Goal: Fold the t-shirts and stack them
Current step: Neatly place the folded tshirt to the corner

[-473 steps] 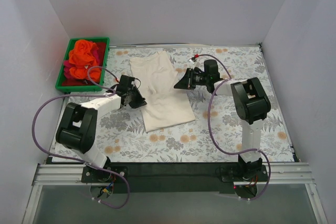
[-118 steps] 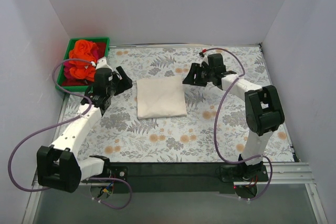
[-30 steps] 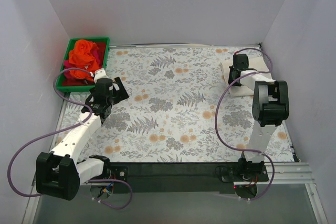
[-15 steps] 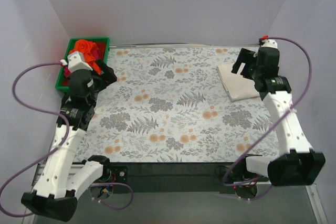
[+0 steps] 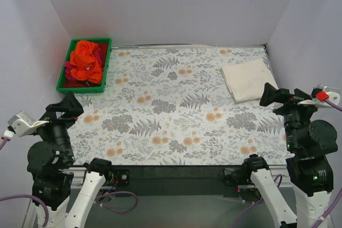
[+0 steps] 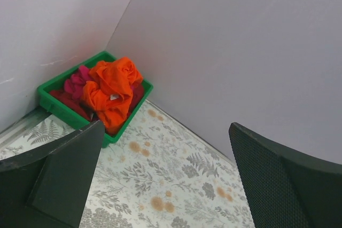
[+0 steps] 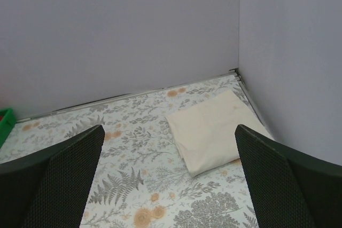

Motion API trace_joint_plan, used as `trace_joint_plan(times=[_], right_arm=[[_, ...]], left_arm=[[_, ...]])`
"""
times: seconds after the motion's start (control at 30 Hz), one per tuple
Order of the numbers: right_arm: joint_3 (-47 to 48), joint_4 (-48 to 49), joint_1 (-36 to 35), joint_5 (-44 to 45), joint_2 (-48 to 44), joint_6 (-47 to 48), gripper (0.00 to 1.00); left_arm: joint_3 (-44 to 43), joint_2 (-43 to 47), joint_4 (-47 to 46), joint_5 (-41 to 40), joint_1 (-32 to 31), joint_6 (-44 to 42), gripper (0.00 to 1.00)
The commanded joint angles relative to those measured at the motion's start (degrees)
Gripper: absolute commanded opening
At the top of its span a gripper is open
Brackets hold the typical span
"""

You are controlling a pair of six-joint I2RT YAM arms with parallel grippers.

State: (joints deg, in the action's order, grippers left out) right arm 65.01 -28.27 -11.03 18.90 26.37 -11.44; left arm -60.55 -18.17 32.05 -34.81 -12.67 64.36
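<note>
Cream t-shirt point(image 7: 211, 129) shows from right wrist, orange t-shirt point(image 6: 112, 92) from left wrist.

The cream t-shirt point(image 7: 214, 130) is soft matt cloth, nearly smooth. The orange t-shirt point(image 6: 112, 86) and the magenta t-shirt point(image 6: 75, 83) are matt cloth too, strongly crumpled. The bin point(image 5: 83, 89) looks like smooth green plastic. The tablecloth point(image 5: 160, 116) is matt printed cloth. The fingers point(image 7: 59, 174) of the right claw point(image 7: 168, 132) are black, finely grid-textured.
</note>
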Motion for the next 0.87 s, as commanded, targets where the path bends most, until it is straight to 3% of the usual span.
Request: trace_joint_plan(times=[0.0,0.27,0.83], right_arm=[[-3.3,1.0,-0.5,2.4,-3.2,4.9,0.98],[-9.5,4.8,-0.4,2.7,-8.3,7.3,0.98],[-12.0,7.2,-0.5,-1.5,-7.4,6.2,0.98]], left_arm=[[5.4,2.3,-0.1,-0.5,-0.4,-3.0,0.97],[12.4,8.6,-4.2,0.5,-0.4,-1.9,0.98],[17.2,6.6,-7.2,-0.7,-0.4,2.3,0.98]])
